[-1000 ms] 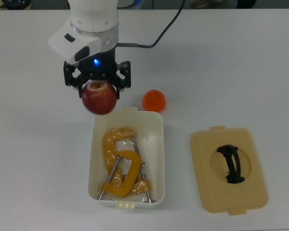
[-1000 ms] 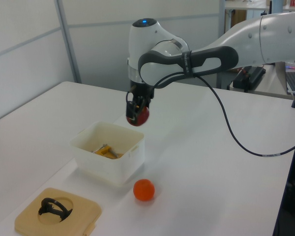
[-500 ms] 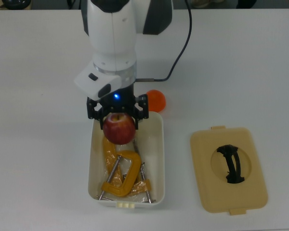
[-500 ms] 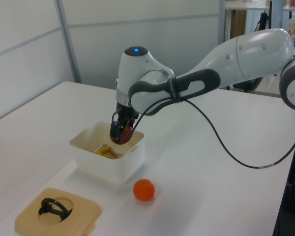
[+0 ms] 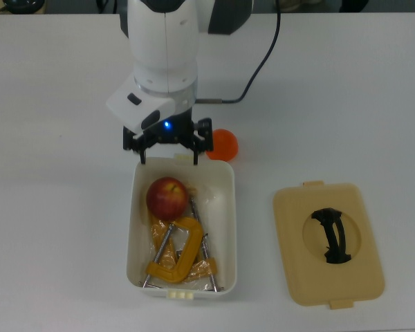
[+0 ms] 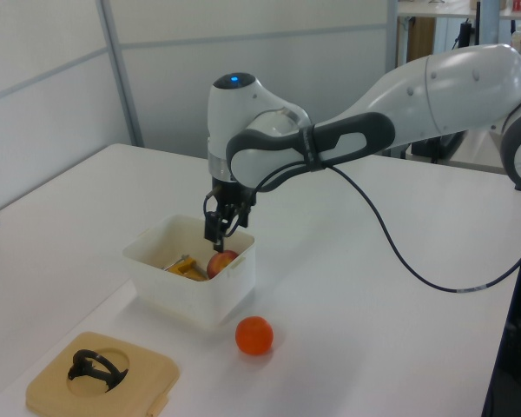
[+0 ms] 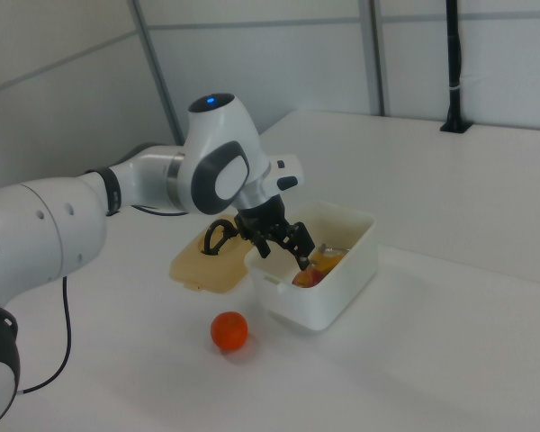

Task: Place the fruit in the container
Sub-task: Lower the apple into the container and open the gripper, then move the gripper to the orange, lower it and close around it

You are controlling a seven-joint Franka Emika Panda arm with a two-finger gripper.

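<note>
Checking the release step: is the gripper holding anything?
Nothing. The gripper is open above the container; the apple lies inside.

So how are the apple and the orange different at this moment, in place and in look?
The apple lies inside the white container, against the yellow clamps; the orange sits on the table outside it. The apple is red with yellowish streaks, the orange plain bright orange. Both are round, and the gripper holds neither.

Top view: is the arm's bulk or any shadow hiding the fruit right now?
Top view: the apple sits fully visible in the container, and the open hand above it covers only the orange's near edge. Left view: the orange shows whole, soft shadow only.
</note>
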